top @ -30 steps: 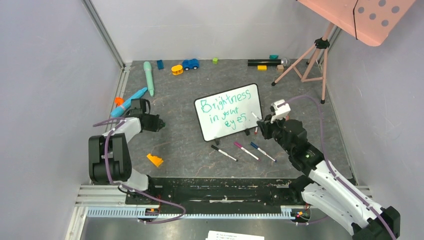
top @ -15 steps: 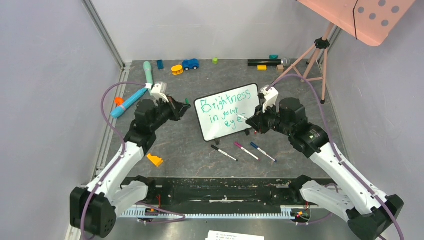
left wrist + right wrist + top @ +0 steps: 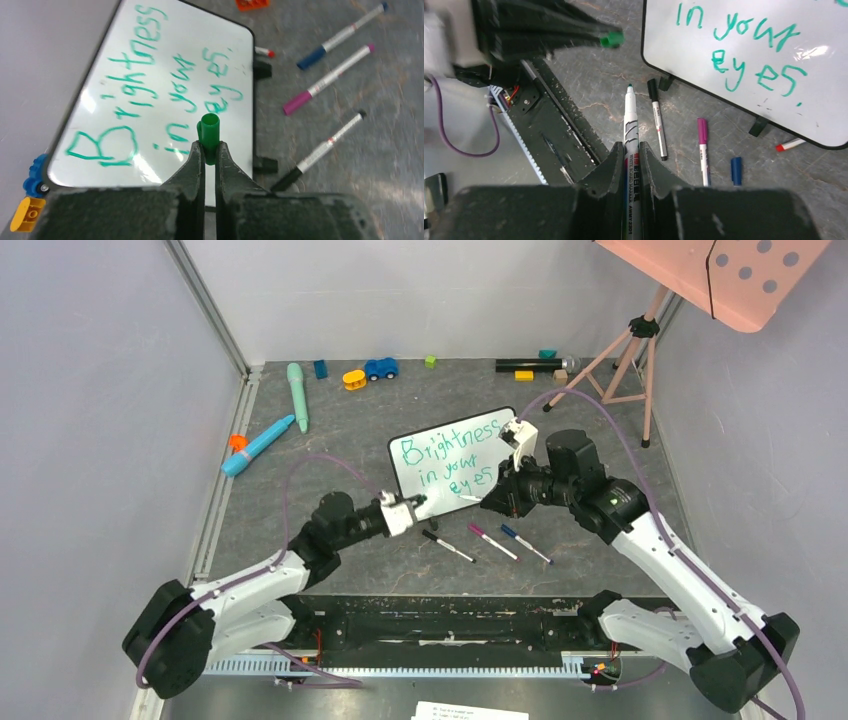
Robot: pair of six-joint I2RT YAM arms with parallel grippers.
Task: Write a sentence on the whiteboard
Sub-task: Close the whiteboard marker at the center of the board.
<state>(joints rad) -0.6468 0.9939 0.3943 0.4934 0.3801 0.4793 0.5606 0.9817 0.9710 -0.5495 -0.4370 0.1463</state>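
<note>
whiteboard beyond left hand with green cap, right hand with marker

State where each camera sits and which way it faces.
Top external: above and behind, looking down at the table; both arms show.
Left wrist: on the left arm, facing the whiteboard; its jaws pinch a green cap.
Right wrist: on the right arm, facing the table; its jaws hold a marker.
Shared: all show the sentence.

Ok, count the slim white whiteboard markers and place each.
5. Black-capped marker, magenta-capped marker and blue-capped marker lie before the black-framed whiteboard; a red-tipped marker by its foot; right gripper holds the uncapped marker. More may be hidden.
</note>
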